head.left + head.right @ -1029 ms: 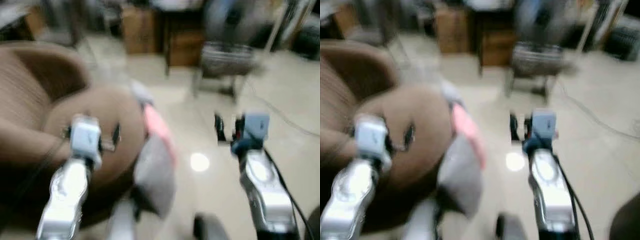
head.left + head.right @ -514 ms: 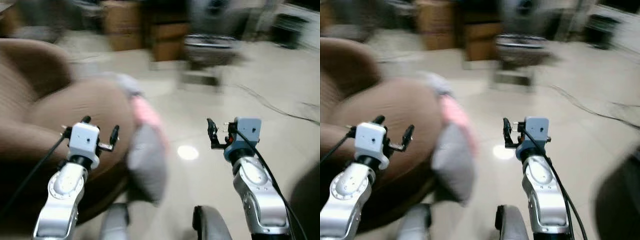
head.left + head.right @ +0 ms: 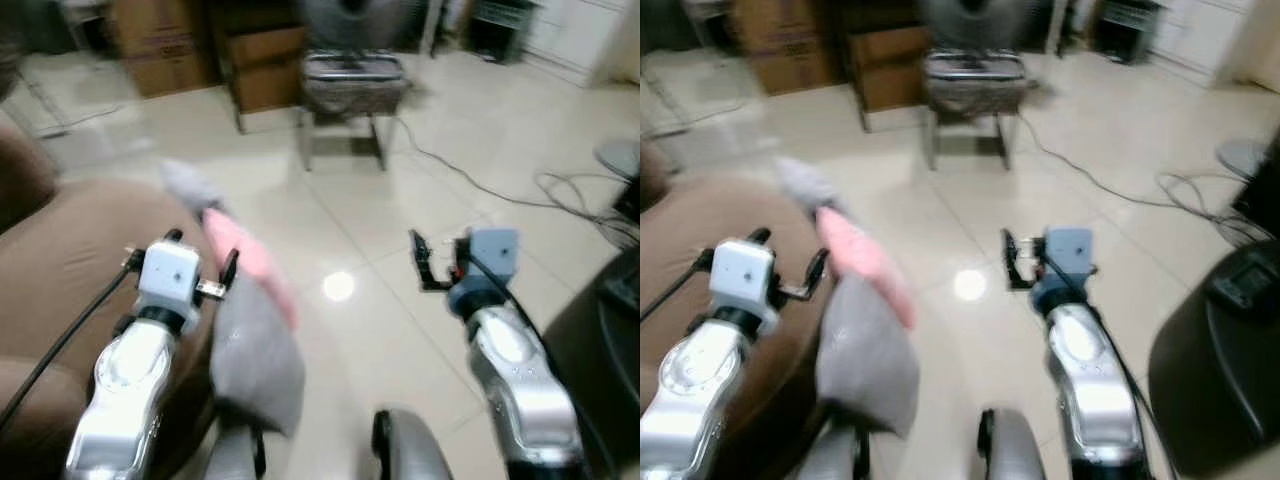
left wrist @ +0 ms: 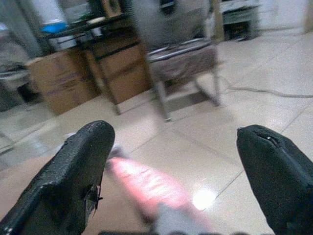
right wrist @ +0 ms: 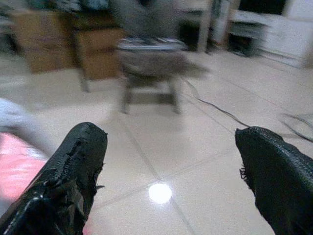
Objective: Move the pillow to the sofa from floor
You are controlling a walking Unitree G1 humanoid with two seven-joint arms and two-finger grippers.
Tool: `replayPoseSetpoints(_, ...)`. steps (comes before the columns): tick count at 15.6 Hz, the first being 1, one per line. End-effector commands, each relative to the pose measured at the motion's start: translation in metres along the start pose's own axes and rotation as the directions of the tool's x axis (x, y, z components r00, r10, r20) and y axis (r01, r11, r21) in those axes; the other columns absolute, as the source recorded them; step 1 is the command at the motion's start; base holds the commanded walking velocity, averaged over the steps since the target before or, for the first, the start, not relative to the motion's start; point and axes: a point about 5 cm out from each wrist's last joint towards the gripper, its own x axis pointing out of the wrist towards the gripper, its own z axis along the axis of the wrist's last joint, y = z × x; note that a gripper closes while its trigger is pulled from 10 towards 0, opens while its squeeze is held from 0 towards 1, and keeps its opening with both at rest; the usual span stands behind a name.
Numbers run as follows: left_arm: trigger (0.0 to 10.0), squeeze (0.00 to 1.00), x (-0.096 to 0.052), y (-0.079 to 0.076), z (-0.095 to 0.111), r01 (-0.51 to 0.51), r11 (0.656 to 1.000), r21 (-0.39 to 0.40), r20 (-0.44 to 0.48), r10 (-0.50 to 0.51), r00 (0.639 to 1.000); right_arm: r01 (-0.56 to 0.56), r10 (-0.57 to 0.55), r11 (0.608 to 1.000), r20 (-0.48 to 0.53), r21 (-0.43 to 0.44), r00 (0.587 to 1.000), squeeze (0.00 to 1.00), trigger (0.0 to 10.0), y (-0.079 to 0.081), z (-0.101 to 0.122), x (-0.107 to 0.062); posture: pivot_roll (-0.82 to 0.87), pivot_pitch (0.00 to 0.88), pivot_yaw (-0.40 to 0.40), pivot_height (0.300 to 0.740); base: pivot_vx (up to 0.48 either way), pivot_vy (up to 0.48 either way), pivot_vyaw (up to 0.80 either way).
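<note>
Grey and pink soft pillow [image 3: 248, 330] leaning against the rounded arm of the brown upholstered sofa [image 3: 60, 270], lower end down at the pale tiled floor [image 3: 400, 200]. Left gripper [image 3: 198, 262] raised beside the pillow's pink part, black fingers spread wide and holding nothing. Right gripper [image 3: 432, 262] over bare floor well apart from the pillow, fingers likewise wide and empty, small grey-seated stool [image 3: 352, 90] beyond.

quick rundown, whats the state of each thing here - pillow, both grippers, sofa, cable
pillow: grey and pink, leaning against the sofa's side, not on the seat
sofa: brown, nothing on the part in view
left gripper: open, empty, raised beside the pillow
right gripper: open, empty, held over the floor
cable: lying loose across the tiled floor
stool: upright, further back
</note>
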Motion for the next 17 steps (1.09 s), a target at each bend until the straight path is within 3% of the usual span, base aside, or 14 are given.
replayPoseSetpoints(1, 10.0, 0.0, -0.002, 0.001, -0.001, 0.001, 1.0, 0.017, -0.008, -0.001, 1.0, 0.005, -0.005, 1.0, 0.009, 0.003, 1.0, 0.0, 10.0, -0.001, 0.002, 0.001, -0.08, 0.0, 0.015, 0.612, 0.341, 0.0, 0.0)
replayPoseSetpoints(7, 10.0, 0.0, -0.001, 0.004, -0.006, -0.016, 1.0, 0.016, -0.06, 0.017, 0.998, -0.061, 0.061, 0.998, -0.007, -0.008, 0.998, 0.0, 10.0, 0.002, 0.001, 0.001, -0.08, 0.0, 0.018, 0.612, 0.148, 0.0, 0.0)
replayPoseSetpoints(12, 10.0, 0.0, 0.005, 0.013, -0.012, -0.037, 0.999, 0.005, -0.118, 0.037, 0.992, -0.088, 0.087, 0.996, -0.035, -0.017, 0.996, 0.0, 10.0, 0.0, -0.002, 0.001, -0.08, 0.0, 0.021, 0.572, 0.0, 0.0, 0.0)
replayPoseSetpoints(15, 10.0, 0.0, 0.015, 0.007, -0.031, 0.07, 0.997, 0.031, -0.263, -0.06, 0.963, -0.095, 0.093, 0.995, -0.065, -0.021, 0.994, 0.0, 10.0, -0.003, -0.007, -0.002, -0.08, 0.0, 0.016, 0.542, 0.0, 0.0, 0.0)
replayPoseSetpoints(17, 10.0, 0.0, 0.022, 0.007, -0.039, 0.081, 0.997, 0.014, -0.307, -0.073, 0.949, -0.112, 0.108, 0.993, -0.089, -0.03, 0.99, 0.0, 10.0, -0.003, -0.01, -0.003, -0.09, 0.0, 0.017, 0.522, 0.0, 0.0, 0.0)
